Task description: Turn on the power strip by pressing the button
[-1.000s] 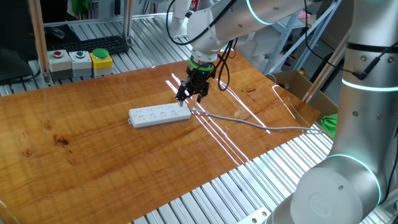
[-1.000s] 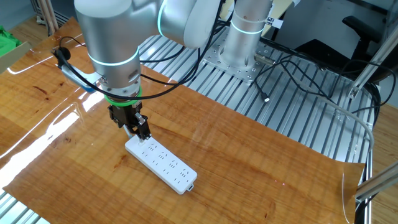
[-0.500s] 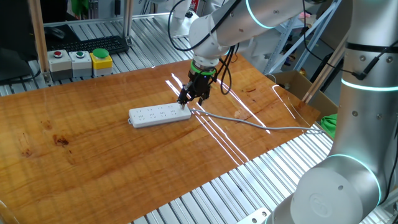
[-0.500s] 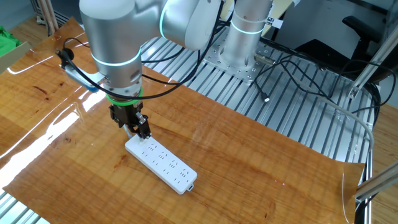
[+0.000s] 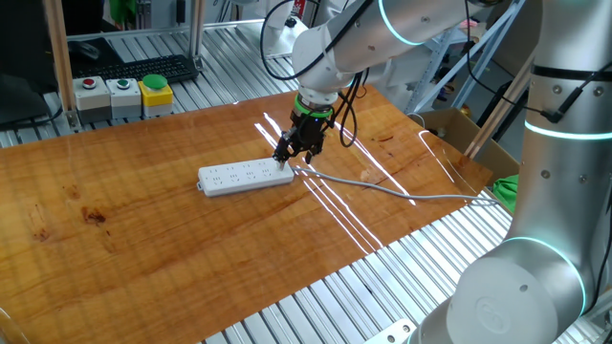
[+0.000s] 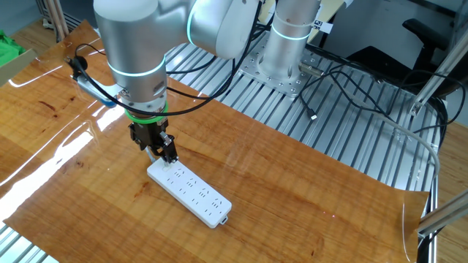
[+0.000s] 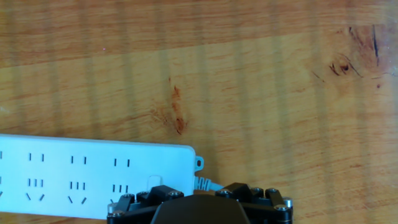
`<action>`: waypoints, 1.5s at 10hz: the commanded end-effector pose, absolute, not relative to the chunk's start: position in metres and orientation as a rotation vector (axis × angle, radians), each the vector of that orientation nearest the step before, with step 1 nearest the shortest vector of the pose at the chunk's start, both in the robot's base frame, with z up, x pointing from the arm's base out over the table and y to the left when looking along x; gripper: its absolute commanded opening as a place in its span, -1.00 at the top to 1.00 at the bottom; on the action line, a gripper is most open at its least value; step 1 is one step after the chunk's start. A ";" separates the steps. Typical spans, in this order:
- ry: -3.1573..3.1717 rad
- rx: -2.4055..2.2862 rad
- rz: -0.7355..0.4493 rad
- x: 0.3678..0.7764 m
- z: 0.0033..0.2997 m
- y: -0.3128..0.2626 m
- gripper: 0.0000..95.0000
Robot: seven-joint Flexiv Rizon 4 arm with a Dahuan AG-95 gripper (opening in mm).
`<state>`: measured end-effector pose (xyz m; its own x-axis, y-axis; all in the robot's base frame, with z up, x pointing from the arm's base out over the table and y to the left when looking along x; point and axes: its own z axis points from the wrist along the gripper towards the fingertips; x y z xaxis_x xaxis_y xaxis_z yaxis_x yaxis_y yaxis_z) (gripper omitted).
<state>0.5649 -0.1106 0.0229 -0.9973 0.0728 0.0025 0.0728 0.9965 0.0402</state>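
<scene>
The white power strip (image 5: pixel 244 177) lies flat on the wooden table, with its grey cable (image 5: pixel 382 188) running off to the right. It also shows in the other fixed view (image 6: pixel 191 191) and in the hand view (image 7: pixel 74 177). The button (image 7: pixel 154 181) is a small pale switch at the strip's cable end, partly hidden behind the hand's black body. My gripper (image 5: pixel 286 156) points down at that cable end, with its tips right at the strip (image 6: pixel 167 158). The fingertips are apart, but no view shows whether they touch the switch.
Red, green and yellow-based pushbutton boxes (image 5: pixel 122 94) stand at the table's back left, with a keyboard (image 5: pixel 143 67) behind them. A cardboard box (image 5: pixel 459 129) sits off the right edge. Metal slats (image 5: pixel 335 296) border the table front.
The hand has shifted slightly over the strip's cable end and then held still. The strip and cable have not moved.
</scene>
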 end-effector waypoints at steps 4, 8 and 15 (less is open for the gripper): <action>-3.140 -0.127 -0.069 0.566 0.023 -0.110 -0.60; -3.142 -0.150 -0.084 0.564 0.022 -0.108 -0.60; -3.197 -0.169 -0.087 0.564 0.022 -0.108 -0.60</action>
<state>0.5640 -0.1079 0.0212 -0.9924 0.1079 -0.0597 0.1045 0.9929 0.0573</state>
